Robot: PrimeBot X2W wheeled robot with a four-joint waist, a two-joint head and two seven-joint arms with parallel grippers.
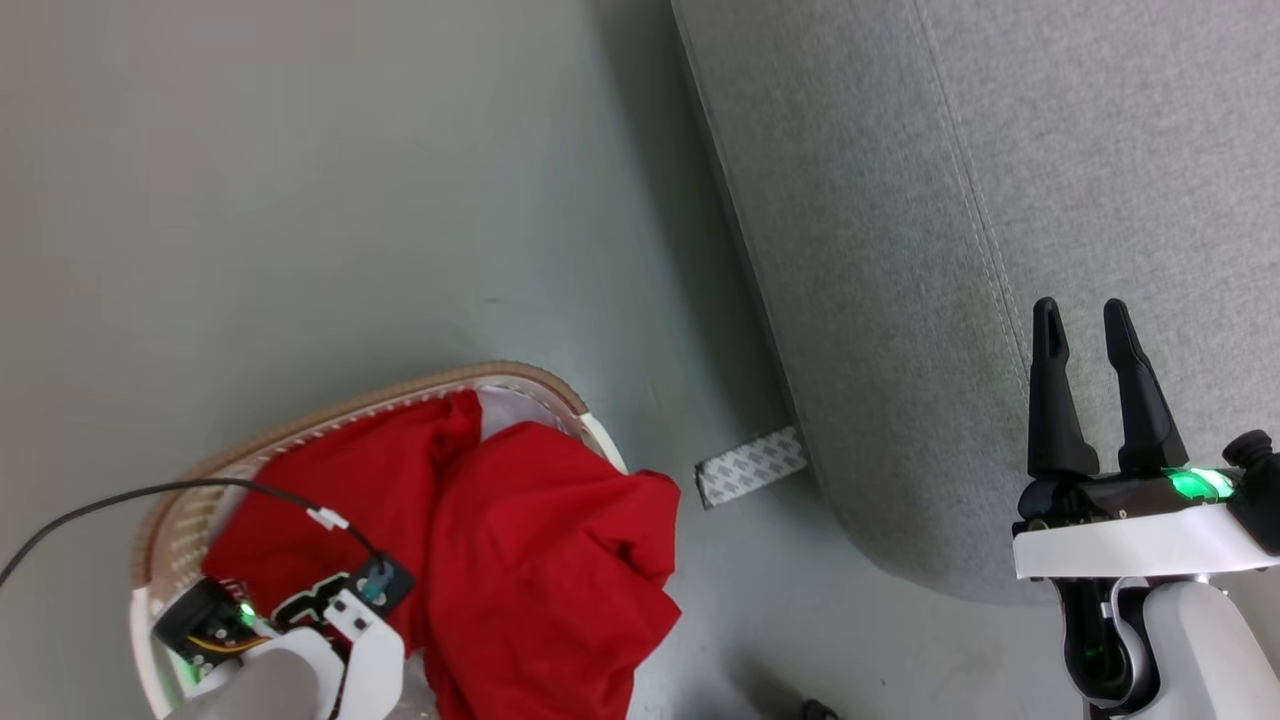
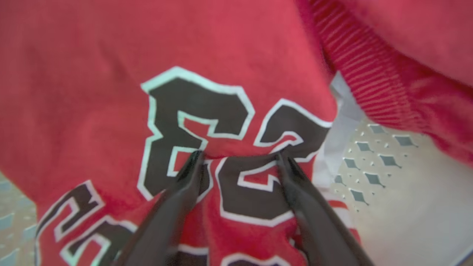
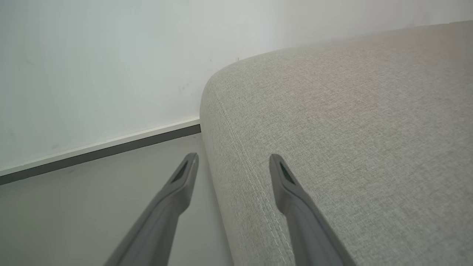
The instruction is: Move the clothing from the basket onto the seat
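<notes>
My left claw (image 2: 239, 157) is down inside the basket (image 1: 350, 400), jaws spread wide, both tips pressing into the jersey (image 2: 199, 103) right on its black-and-white block lettering. A crease runs across from one tip to the other, and the row of characters runs the same way, crosswise to my fingers. Nothing is pinched between them. Just to the right of the lettering, the basket's perforated white wall shows bare. The clothing (image 1: 540, 570) fills the basket as a red heap. Its long axis slants from the basket's far rim down toward me, and the plainer piece spills over the rim on the side facing the seat (image 1: 950, 250). A strip of floor (image 1: 300, 200) separates basket and seat. My right claw (image 1: 1082, 315) hovers well away from the basket, over the seat's rounded edge, jaws parted and empty, fingers pointing away from me.
</notes>
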